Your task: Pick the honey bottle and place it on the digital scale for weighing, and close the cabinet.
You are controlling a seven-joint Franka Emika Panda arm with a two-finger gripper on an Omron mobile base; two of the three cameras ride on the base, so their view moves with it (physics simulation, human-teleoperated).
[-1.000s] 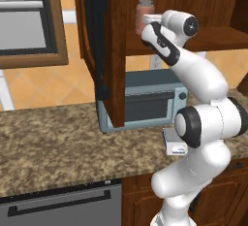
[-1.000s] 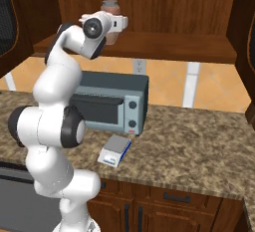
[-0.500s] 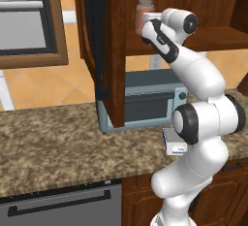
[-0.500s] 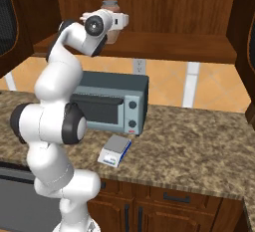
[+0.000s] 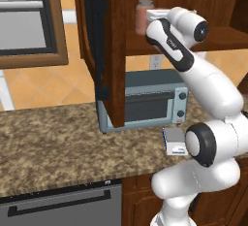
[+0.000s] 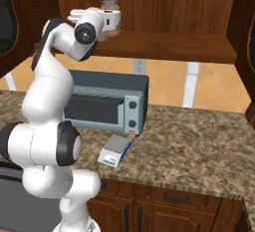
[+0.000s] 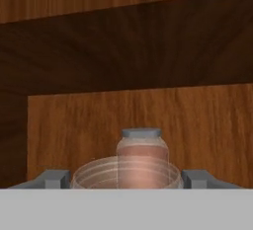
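Reaching into the open cabinet (image 5: 116,50), the gripper (image 7: 126,178) sits level with the inner shelf (image 6: 174,44). Its two dark fingertips (image 7: 50,178) stand on either side of the honey bottle (image 7: 126,173). In the hand view the bottle shows as a rounded, pale, see-through rim spanning the whole gap. Each tip meets the rim's edge, so the jaws appear closed on the bottle, held fairly wide by its girth.

Straight beyond the jaws, just behind the bottle and a touch to the right in the hand view, the reddish-pink jar (image 7: 142,150) stands upright with a grey lid. No label can be made out on it. The wooden back wall of the cabinet rises behind the jar.

The cabinet door (image 5: 99,45) hangs open to the left of the jaws, with its black handle facing out.

Well below the jaws, the digital scale (image 6: 114,150) lies flat on the speckled counter (image 5: 48,142), just in front of the blue-grey toaster oven (image 5: 145,101). Its display is too small to read. A small dark marking on the arm's forearm link (image 5: 172,40) is likewise too small to read.
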